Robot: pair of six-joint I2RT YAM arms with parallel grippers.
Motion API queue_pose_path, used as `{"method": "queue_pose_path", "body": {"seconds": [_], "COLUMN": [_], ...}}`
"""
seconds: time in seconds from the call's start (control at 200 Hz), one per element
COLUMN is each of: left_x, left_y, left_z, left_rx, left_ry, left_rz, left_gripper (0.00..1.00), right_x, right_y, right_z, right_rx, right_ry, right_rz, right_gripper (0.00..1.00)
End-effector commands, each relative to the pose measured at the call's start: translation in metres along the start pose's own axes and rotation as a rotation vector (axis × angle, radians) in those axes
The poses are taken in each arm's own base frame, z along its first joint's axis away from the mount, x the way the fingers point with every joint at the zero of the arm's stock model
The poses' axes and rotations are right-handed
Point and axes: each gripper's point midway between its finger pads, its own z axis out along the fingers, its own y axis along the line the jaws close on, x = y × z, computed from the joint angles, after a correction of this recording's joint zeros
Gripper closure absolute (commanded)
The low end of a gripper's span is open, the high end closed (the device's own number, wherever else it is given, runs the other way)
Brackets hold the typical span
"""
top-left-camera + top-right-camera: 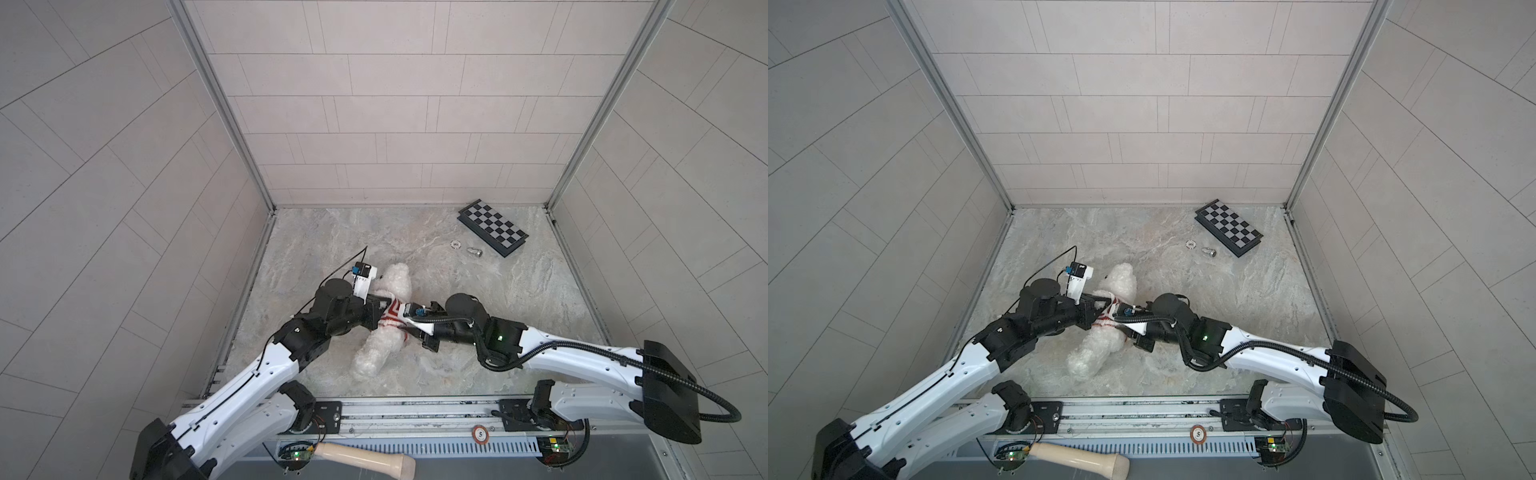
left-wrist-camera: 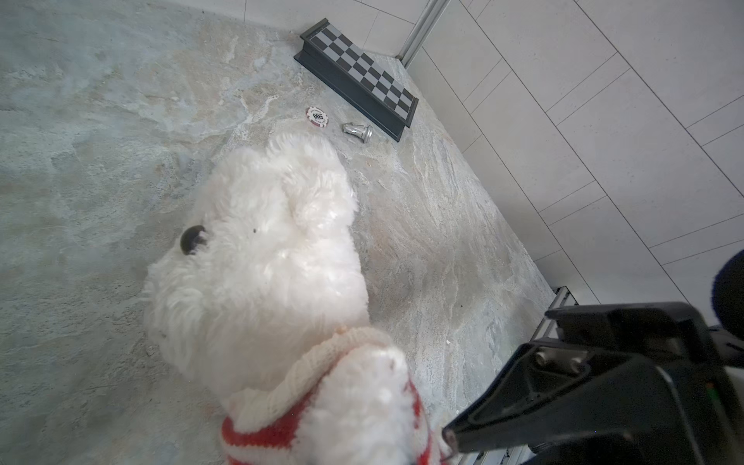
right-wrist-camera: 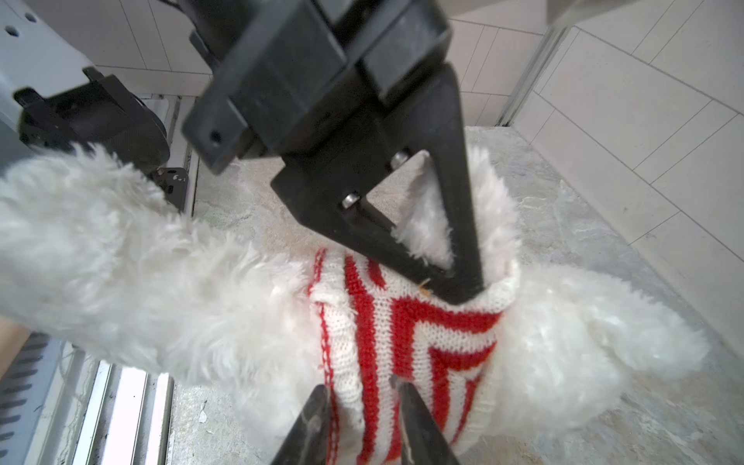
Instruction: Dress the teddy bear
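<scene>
On the desk (image 1: 478, 328), left of its middle, the bear (image 1: 380, 347) lies stretched out between your left pincer (image 3: 459, 292) and your right pincer (image 3: 362, 386). Its head points away from the front rail (image 1: 415, 409) and its legs point toward it.

The sweater (image 3: 406, 346) is over the head and round the chest. The cream collar sits at the neck, the red-edged hem crosses the belly, and the legs are bare below. I judge the dressing mostly done. What looks left for you is to settle the knit straight, check the arms and let go. Whether both arms are through sleeves I cannot tell, since fur and pincers hide the armholes.

Your left pincer has its jaws together, clamped on the collar edge by the bear's shoulder. Your right pincer stands at the opposite flank with its jaws a little apart. The striped knit shows between them and is not visibly squeezed.

Counted, you have one bear, one sweater and two pincers. Well apart from them, near the back right corner, there is one chessboard (image 1: 493, 227). Just beside it, one silver chess piece (image 1: 474, 251) lies on its side, next to one chip (image 1: 456, 244). A second chip (image 1: 480, 434) sits on the front rail, which makes two chips. One pale wooden handle (image 1: 365, 459) lies below that rail.
</scene>
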Motion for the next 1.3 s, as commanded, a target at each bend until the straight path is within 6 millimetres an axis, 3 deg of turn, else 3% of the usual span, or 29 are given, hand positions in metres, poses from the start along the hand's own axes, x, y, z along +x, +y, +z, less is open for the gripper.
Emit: {"method": "queue_pose_path", "body": {"seconds": [0.0, 0.125, 0.29, 0.37, 0.476, 0.596, 0.681, 0.961, 1.176, 1.191, 1.297], "left_x": [-0.020, -0.021, -0.018, -0.016, -0.009, -0.005, -0.008, -0.001, -0.006, -0.006, -0.010], "left_y": [-0.013, -0.015, -0.014, -0.011, -0.005, -0.001, 0.001, 0.007, 0.008, 0.009, 0.018], "left_z": [-0.006, -0.005, -0.003, -0.001, 0.004, 0.006, 0.005, 0.011, 0.006, 0.005, 0.002], "left_rx": [0.028, 0.031, 0.029, 0.025, 0.010, -0.002, -0.014, -0.040, -0.055, -0.061, -0.097], "left_ry": [-0.053, -0.052, -0.041, -0.040, -0.025, -0.026, -0.040, 0.005, -0.018, -0.019, -0.034], "left_rz": [0.030, 0.032, 0.024, 0.016, -0.007, -0.020, -0.017, -0.024, -0.030, -0.033, -0.071], "left_gripper": [1.00, 1.00, 1.00, 0.91, 0.84, 0.68, 0.64, 0.80, 1.00, 1.00, 1.00], "right_x": [-0.012, -0.008, 0.004, 0.014, 0.022, 0.030, 0.034, 0.036, 0.033, 0.045, 0.061], "right_y": [0.003, 0.002, -0.005, -0.005, -0.002, 0.000, 0.005, 0.005, 0.009, 0.013, 0.034], "right_z": [0.003, 0.006, 0.008, 0.012, 0.016, 0.017, 0.018, 0.018, 0.015, 0.015, 0.014], "right_rx": [-0.022, -0.018, 0.032, 0.034, 0.025, 0.018, -0.002, 0.000, -0.015, -0.027, -0.072], "right_ry": [-0.034, -0.024, 0.001, 0.025, 0.038, 0.053, 0.057, 0.052, 0.045, 0.066, 0.114], "right_rz": [-0.041, -0.047, -0.050, -0.055, -0.055, -0.055, -0.062, -0.062, -0.040, -0.034, -0.068], "right_gripper": [0.66, 0.66, 0.93, 1.00, 1.00, 1.00, 1.00, 1.00, 1.00, 1.00, 1.00]}}
